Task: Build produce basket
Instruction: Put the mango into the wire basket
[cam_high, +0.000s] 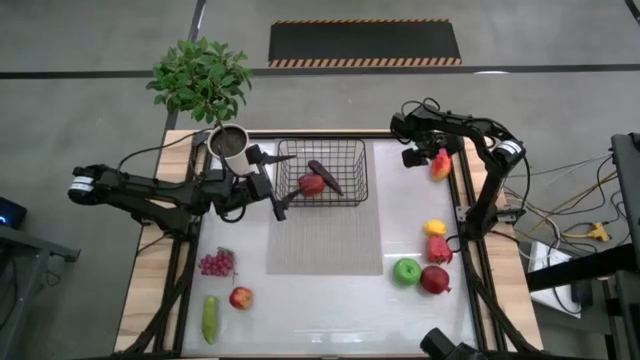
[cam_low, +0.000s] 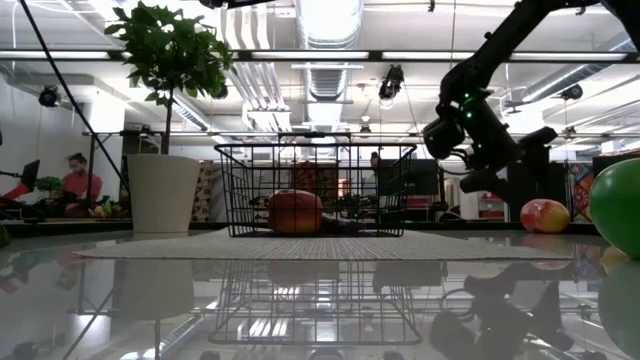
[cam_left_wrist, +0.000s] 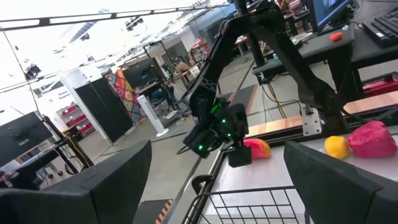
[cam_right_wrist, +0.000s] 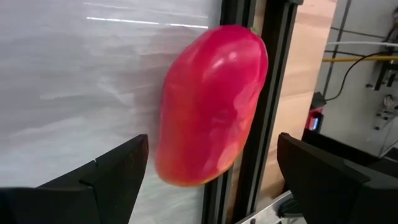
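From above I see my right hand (cam_high: 424, 157) spread open at the far right edge of the tabletop (cam_high: 320, 300), hovering just beside the mango (cam_high: 441, 164) and gripping nothing; its wrist view shows the mango (cam_right_wrist: 211, 106) lying between the parted fingers (cam_right_wrist: 99, 180), against the dark frame rail. My left hand (cam_high: 281, 183) is also open and empty, held at the left side of the basket (cam_high: 322, 171), near the white plant pot (cam_high: 231, 147). The basket sits on a grey mat (cam_high: 325, 238) and holds a red apple (cam_high: 312, 184) and a dark eggplant (cam_high: 325, 175). Still on the tabletop: grapes (cam_high: 217, 263), a cucumber (cam_high: 210, 318) and a red apple (cam_high: 241, 297) front left; a lemon, red pepper (cam_high: 439, 249), green apple (cam_high: 406, 270) and a pomegranate at right.
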